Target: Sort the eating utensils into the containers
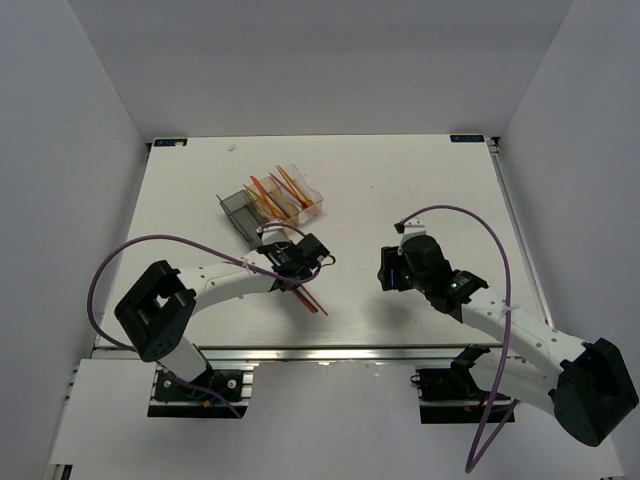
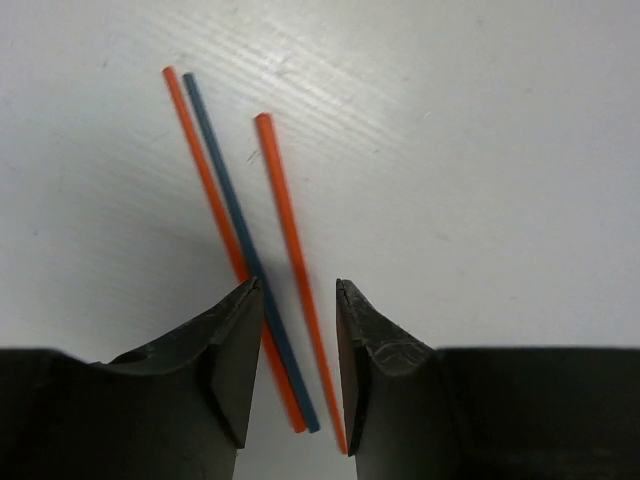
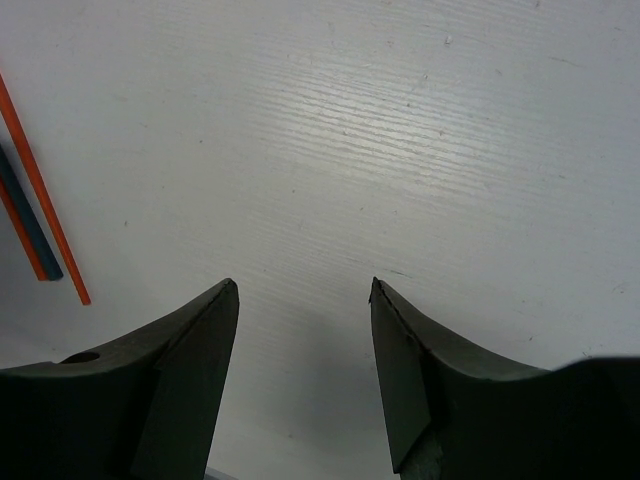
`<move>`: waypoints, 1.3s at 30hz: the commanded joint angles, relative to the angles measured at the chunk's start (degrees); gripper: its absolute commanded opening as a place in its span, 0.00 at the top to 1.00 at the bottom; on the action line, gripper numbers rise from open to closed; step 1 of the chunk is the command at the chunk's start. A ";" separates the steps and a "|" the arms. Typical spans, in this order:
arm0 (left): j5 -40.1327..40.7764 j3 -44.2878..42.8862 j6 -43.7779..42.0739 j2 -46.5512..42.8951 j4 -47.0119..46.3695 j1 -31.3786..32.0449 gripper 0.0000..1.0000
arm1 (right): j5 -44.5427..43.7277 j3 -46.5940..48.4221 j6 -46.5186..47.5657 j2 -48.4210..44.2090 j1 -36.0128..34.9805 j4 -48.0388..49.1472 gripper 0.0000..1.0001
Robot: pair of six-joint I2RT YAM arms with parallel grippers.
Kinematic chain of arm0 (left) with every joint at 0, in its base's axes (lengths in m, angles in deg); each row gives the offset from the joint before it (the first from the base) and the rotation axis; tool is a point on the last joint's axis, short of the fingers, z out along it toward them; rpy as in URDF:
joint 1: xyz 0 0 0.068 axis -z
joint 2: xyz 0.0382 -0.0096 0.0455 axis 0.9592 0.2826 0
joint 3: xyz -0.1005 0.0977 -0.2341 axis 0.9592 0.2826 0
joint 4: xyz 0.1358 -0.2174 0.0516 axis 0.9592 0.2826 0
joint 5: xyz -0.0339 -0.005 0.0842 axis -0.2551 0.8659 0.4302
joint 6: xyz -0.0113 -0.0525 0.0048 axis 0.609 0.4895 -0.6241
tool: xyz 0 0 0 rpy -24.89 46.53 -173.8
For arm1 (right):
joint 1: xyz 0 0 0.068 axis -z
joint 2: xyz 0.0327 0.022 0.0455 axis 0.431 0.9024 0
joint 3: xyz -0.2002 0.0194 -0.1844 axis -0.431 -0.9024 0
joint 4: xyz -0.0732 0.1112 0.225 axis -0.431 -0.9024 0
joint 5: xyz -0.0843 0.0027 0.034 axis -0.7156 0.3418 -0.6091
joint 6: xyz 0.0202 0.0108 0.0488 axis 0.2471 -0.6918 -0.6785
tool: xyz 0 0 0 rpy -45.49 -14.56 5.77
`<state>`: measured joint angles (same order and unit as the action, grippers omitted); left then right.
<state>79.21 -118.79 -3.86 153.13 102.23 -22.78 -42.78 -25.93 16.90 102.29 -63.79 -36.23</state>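
Got the left pincer (image 2: 297, 290) hanging open low over the desk (image 1: 420, 190), jaws parted and not clamped on anything. Looking down its wrist cam at three loose utensils lying flat there: an orange stick (image 2: 205, 170) and a blue stick (image 2: 222, 180) side by side, pretty much touching lower down, plus a second orange stick (image 2: 285, 210) just beside them. Running all three through the gap between the jaws, with the first orange one slipping partly behind the left finger. Can't make out fork ends on any of them.

Found the right pincer (image 3: 303, 285) open too, wider, with just bare desk between its jaws. Well apart from the left one, off to the right.

From overhead, spotted the row of bins (image 1: 272, 205) just beyond the left pincer: dark grey on the left end, then amber, then clear. Seeing orange and reddish sticks poking up out of the lighter two.
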 commanded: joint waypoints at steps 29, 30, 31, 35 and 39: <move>0.80 -4.23 -2.93 11.80 -2.28 -5.63 0.67 | -2.99 -1.13 0.81 1.07 0.20 3.00 0.39; 0.45 -4.06 -3.02 12.07 -2.28 -5.63 0.69 | -2.99 -1.13 0.81 0.98 0.29 3.00 0.39; 0.28 -4.06 -2.94 12.24 -2.20 -5.72 0.70 | -2.99 -1.13 0.72 0.80 0.29 3.00 0.40; -1.04 -3.71 -3.20 12.77 -2.72 -5.63 0.84 | -3.69 -1.22 0.64 0.36 0.29 3.00 0.40; -1.83 -3.27 -3.64 13.04 -3.25 -5.63 0.99 | -3.61 -1.40 0.55 0.01 0.29 2.91 0.40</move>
<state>80.72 -123.42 -7.27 164.40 99.28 -28.20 -45.18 -26.79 17.03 103.17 -63.79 -34.94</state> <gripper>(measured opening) 0.143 0.603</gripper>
